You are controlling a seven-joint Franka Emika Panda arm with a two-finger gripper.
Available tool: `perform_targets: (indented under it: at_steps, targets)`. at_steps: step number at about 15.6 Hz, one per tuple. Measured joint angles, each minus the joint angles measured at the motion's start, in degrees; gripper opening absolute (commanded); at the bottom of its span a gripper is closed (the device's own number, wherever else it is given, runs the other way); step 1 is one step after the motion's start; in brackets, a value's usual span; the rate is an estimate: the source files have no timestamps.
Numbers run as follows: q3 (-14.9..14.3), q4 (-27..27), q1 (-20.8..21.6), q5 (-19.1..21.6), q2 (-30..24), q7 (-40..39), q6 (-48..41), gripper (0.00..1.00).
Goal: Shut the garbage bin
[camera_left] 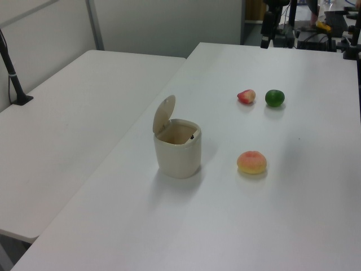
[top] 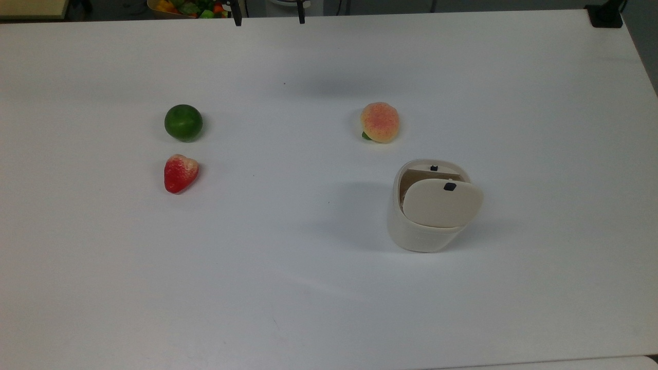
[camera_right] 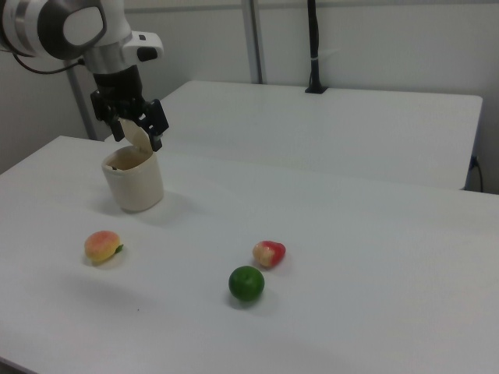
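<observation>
The cream-white garbage bin (top: 419, 234) stands on the white table (top: 308, 288), right of centre in the top view. Its flat lid (top: 442, 203) with a small black square mark is raised on its hinge, and the inside is exposed. In the left view the garbage bin (camera_left: 179, 152) has its lid (camera_left: 164, 114) tilted up and back. My gripper (camera_right: 138, 136) hangs in the air with its fingers spread and nothing between them. In the right view it overlaps the top of the lid. In the top view the gripper (top: 268, 15) sits at the table's far edge, well apart from the bin.
A peach (top: 380, 122) lies just beyond the bin in the top view. A green lime (top: 183, 122) and a red strawberry (top: 180, 173) sit at the top view's left. A bowl of fruit (top: 187, 7) stands off the far edge. A second table (camera_left: 79, 118) adjoins.
</observation>
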Motion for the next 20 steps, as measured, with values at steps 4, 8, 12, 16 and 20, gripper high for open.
perform_targets:
  at_steps: [4,8,12,16,20]
  targets:
    - [0.0,0.0,0.2,0.0,0.0,0.0,0.0,1.0]
    - [0.0,0.0,0.2,0.0,0.0,0.0,0.0,0.97]
    - [0.3,0.0,0.2,0.0,0.0,-0.2,0.0,0.25]
    - [0.6,0.0,0.3,1.0,0.0,-0.2,0.3,0.0]
    - [0.7,0.0,0.3,2.7,0.2,-0.2,1.6,0.0]
